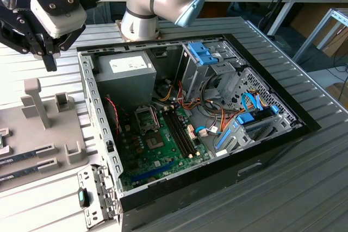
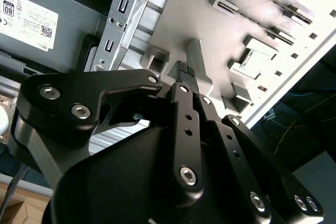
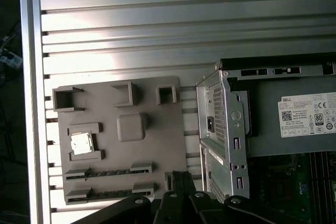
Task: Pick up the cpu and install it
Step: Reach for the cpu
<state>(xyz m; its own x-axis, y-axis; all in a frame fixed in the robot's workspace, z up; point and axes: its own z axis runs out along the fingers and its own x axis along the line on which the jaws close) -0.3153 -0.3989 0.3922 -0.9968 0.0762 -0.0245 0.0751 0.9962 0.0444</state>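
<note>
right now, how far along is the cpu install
Nothing looks done yet. The small square silver-topped cpu lies in its pocket on the grey fixture plate. The black gripper hangs above that plate, holding nothing. The pick-up and the seating in the green motherboard's socket are left.

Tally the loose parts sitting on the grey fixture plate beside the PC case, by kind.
cpu: 1
memory sticks: 2
Total: 3
</note>
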